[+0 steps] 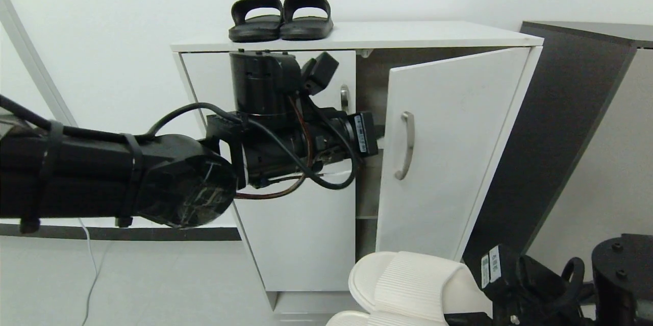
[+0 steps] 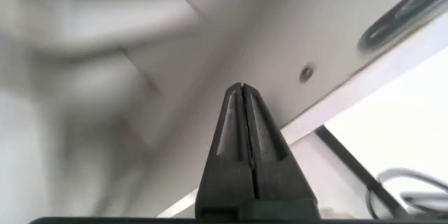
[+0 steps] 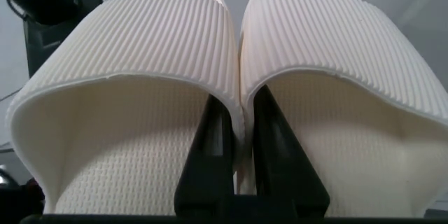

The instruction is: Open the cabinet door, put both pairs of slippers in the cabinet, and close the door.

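The white cabinet (image 1: 408, 34) has its right door (image 1: 449, 152) swung partly open, with a dark gap beside it. My left arm reaches into that gap at handle (image 1: 406, 145) height. My left gripper (image 2: 242, 87) is shut with nothing in it, next to a white panel with a screw (image 2: 306, 73). A pair of black slippers (image 1: 280, 17) rests on the cabinet top. My right gripper (image 3: 240, 101), low in front of the cabinet, is shut on the adjoining inner walls of the white slippers (image 3: 140, 56), which it holds side by side (image 1: 408, 285).
The cabinet's left door (image 1: 301, 224) is closed, its handle (image 1: 345, 99) just behind my left wrist. A tall dark grey unit (image 1: 561, 127) stands against the cabinet's right side. A thin white cable (image 1: 92, 275) trails on the floor at the left.
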Motion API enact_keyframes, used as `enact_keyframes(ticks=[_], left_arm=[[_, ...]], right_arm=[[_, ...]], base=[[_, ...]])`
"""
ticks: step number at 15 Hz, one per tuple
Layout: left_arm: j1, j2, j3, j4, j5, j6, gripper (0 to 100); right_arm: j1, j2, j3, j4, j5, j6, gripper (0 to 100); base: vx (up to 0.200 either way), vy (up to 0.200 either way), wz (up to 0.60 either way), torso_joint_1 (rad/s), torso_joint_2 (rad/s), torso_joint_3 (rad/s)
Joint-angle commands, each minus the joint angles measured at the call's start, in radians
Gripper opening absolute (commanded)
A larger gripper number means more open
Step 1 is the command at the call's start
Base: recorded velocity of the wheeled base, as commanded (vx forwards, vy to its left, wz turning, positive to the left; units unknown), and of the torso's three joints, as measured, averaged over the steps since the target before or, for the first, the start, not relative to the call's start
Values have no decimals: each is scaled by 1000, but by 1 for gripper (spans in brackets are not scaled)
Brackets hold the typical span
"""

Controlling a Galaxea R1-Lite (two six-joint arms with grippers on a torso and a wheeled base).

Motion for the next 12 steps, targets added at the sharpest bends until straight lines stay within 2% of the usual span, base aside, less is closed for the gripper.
enact_keyframes(ticks=[1, 2, 3, 6, 8, 10, 12], left_arm=[[-74, 5, 20, -14, 1, 2, 0], [-131, 7, 26, -40, 2, 3, 0], [-148, 7, 27, -60, 2, 5, 0], [-153, 8, 30, -86, 2, 6, 0], [-131, 7, 38, -91, 2, 6, 0], [-79, -4, 60, -112, 8, 6, 0], [-25, -38, 84, -112, 93, 11, 0]], right_arm=[[22, -13, 12, -2, 0, -1, 0], [31, -24, 15, -2, 0, -1, 0], [37, -32, 16, -2, 0, -1, 0], [43, -33, 16, -2, 0, -1, 0], [46, -33, 16, -2, 0, -1, 0], [46, -29, 16, -5, 0, -1, 0], [37, -6, 2, -6, -8, 3, 0]], base=[[-200, 0, 0, 2, -2, 2], [-200, 0, 0, 27, 2, -7], [-200, 0, 0, 2, -2, -2], [0, 0, 0, 0, 0, 0], [0, 0, 0, 0, 0, 0], [0, 0, 0, 0, 0, 0], [0, 0, 0, 0, 0, 0]])
